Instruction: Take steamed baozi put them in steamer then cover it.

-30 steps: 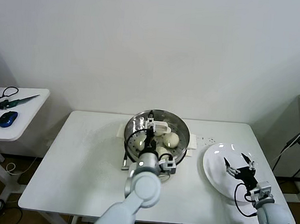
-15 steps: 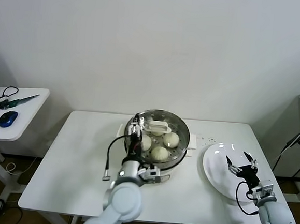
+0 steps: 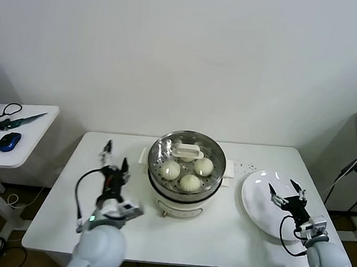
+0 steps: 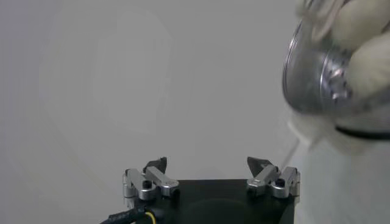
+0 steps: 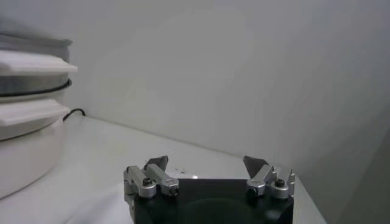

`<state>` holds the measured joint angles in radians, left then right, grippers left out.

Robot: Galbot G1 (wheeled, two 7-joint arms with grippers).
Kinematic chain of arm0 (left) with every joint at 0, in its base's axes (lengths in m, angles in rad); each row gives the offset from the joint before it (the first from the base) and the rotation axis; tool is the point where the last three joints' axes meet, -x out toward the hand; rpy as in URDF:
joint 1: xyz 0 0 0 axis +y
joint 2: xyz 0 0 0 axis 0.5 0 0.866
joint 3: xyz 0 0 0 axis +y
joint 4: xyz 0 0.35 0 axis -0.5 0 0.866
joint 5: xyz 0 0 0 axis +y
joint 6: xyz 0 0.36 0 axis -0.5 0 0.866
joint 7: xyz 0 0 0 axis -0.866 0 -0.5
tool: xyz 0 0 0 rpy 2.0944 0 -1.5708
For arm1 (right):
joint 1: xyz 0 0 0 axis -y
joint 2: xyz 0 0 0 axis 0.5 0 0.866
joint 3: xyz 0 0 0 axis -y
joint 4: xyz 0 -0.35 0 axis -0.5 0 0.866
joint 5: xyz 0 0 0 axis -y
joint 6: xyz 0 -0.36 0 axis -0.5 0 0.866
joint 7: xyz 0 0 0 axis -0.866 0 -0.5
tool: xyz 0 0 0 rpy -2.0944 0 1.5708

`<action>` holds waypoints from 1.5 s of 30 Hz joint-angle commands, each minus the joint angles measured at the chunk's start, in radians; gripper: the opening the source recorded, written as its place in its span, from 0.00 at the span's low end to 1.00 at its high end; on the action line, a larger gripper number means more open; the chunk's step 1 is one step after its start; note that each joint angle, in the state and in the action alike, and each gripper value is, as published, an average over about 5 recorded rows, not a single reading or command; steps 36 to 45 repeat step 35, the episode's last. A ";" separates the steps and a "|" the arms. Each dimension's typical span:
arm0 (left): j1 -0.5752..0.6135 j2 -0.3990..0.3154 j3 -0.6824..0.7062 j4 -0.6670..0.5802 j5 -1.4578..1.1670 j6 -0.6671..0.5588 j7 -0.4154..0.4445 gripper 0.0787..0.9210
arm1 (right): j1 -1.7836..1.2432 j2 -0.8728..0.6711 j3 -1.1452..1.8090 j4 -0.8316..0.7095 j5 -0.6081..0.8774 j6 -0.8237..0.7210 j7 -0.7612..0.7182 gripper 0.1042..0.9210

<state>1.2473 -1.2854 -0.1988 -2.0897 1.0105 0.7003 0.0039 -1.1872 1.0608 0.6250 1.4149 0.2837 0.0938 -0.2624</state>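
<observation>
Three steamed baozi (image 3: pixel 191 182) show plainly through the cover (image 3: pixel 187 159), the clear glass lid with a white handle that sits closed on the steamer (image 3: pixel 162 188); a fourth bun is mostly hidden beneath the handle, so I cannot be sure of it. The steamer, a shiny steel basket on a white pot base, stands at the middle of the white table (image 3: pixel 68 193).

From the steamer, the left gripper (image 3: pixel 114 165) is at about nine o'clock, raised over bare tabletop and well apart from the pot. Its two fingers are spread wide with nothing between them. In the left wrist view the same gripper (image 4: pixel 210 173) shows its fingertips far apart, and the steel rim and buns appear blurred off to one side.

At about three o'clock from the steamer lies a flat white plate (image 3: pixel 256 204). The right gripper (image 3: pixel 287 194) hovers over the plate's far side, fingers splayed wide and holding nothing. In the right wrist view that gripper (image 5: pixel 210 170) is likewise agape, with the steamer's white base visible beyond it.

At ten o'clock, on a separate side table (image 3: pixel 44 113), rests a blue mouse (image 3: pixel 8 141).
</observation>
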 commanded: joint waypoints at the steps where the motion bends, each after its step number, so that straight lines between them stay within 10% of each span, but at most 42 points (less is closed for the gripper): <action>1: 0.245 -0.041 -0.443 0.028 -0.660 -0.574 -0.198 0.88 | -0.032 0.005 0.012 0.055 0.023 0.004 0.005 0.88; 45: 0.351 -0.103 -0.497 0.151 -1.131 -0.796 -0.052 0.88 | -0.141 0.025 0.068 0.140 0.074 0.045 -0.003 0.88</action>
